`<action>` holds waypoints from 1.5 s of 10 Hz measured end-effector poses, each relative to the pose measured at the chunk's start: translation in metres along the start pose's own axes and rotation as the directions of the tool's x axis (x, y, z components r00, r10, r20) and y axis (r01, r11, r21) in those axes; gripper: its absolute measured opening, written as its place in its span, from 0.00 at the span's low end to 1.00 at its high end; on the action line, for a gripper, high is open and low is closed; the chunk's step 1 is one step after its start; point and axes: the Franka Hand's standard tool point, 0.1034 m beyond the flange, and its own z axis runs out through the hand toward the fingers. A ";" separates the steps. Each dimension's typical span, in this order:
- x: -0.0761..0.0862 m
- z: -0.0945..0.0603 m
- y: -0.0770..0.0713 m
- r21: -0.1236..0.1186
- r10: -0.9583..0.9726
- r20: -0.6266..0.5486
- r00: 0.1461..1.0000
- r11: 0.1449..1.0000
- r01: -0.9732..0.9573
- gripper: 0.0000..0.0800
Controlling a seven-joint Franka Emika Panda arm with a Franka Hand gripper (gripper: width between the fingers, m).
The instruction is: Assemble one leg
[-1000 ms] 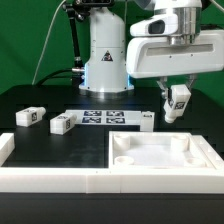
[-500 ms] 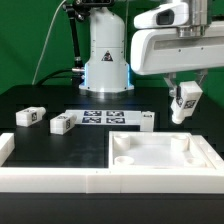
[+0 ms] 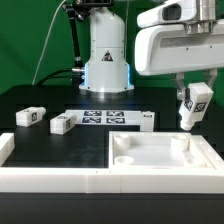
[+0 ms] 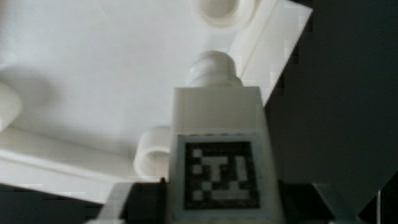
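Note:
My gripper [image 3: 190, 100] is shut on a leg [image 3: 190, 108], a small white oblong block with a black-and-white tag. It holds the leg upright in the air above the far right corner of the large white square panel [image 3: 160, 160]. In the wrist view the held leg [image 4: 217, 140] fills the middle, tag facing the camera, its round peg end pointing toward the panel [image 4: 107, 90] near its edge. The dark fingers [image 4: 151, 195] flank the leg. Three more legs lie on the table: one [image 3: 30, 117] at the exterior view's left, one [image 3: 63, 123] beside it, one [image 3: 147, 120] behind the panel.
The marker board [image 3: 103, 118] lies flat between the loose legs. A low white wall [image 3: 60, 180] runs along the front and left of the work area. The robot base [image 3: 105, 55] stands at the back. The panel has round recesses [image 3: 122, 159] near its corners.
The gripper has carried the leg toward the exterior view's right, from beside the panel's far edge to above its far right corner. The loose legs have not moved.

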 end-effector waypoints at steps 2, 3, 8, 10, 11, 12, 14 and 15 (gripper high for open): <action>0.003 0.000 0.012 -0.043 -0.025 -0.171 0.985 0.999 0.018 0.36; 0.010 0.000 0.022 -0.059 -0.017 -0.237 0.971 0.998 0.003 0.36; 0.060 0.010 0.040 -0.062 -0.052 -0.240 0.969 0.997 0.038 0.36; 0.059 0.011 0.038 -0.061 -0.053 -0.239 0.970 0.997 0.039 0.36; 0.059 0.011 0.038 -0.061 -0.052 -0.238 0.970 0.997 0.039 0.36; 0.058 0.013 0.038 -0.062 -0.053 -0.238 0.970 0.997 0.039 0.36; 0.057 0.020 0.041 -0.063 -0.051 -0.238 0.970 0.997 0.037 0.36; 0.058 0.021 0.041 -0.062 -0.052 -0.240 0.969 0.997 0.038 0.36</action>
